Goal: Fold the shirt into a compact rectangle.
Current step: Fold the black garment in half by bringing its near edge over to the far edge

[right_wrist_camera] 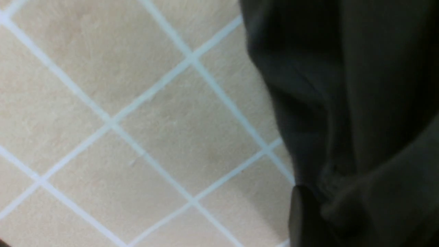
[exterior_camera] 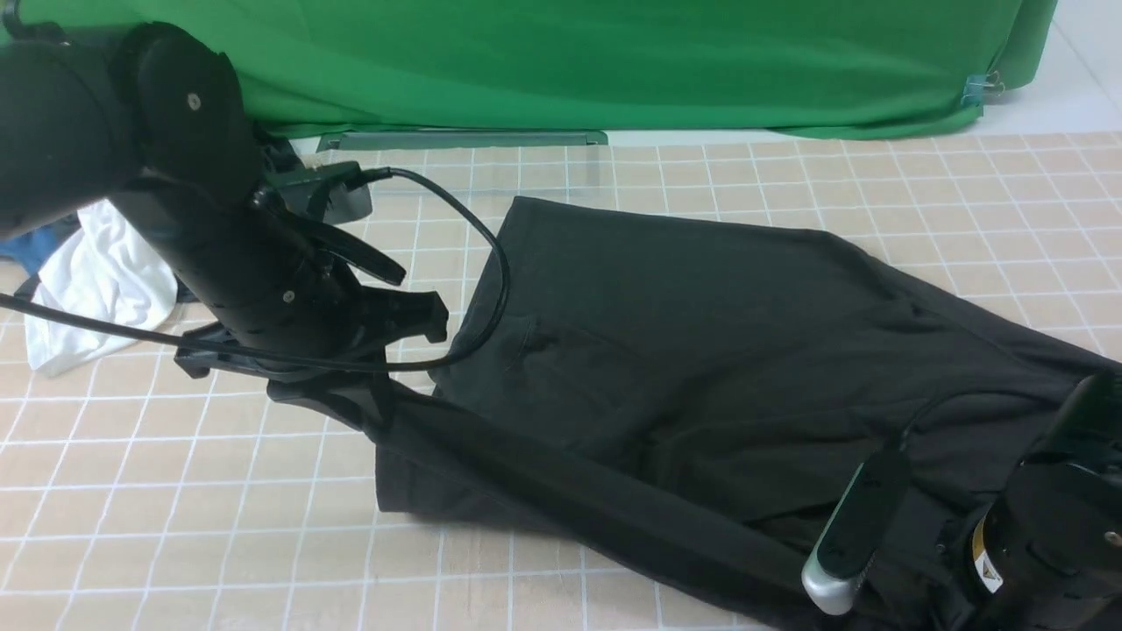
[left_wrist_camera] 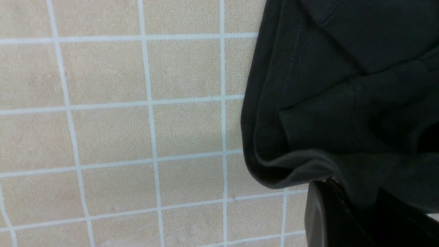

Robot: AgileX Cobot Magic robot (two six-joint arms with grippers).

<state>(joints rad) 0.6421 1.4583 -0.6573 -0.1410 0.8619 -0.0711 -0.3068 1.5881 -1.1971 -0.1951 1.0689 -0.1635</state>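
Folding looks midway: shirt [exterior_camera: 701, 333] lies on bench [exterior_camera: 175, 491], near edge raised taut between both arms; left jaws clenched on that edge; right jaws blurred against cloth, cannot tell. Compact rectangle not yet reached.

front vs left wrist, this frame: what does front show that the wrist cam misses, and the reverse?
Front only: most of the black shirt spread out, with a raised fold stretched along its near side; the white garment at the robot's left; the green backdrop; the left arm's cable.
Left wrist only: the stitch line along the shirt's hem, close up, and the layers bunched there.
Both: the shirt, the beige gridded table cover, and the left hand shut on the shirt's edge.
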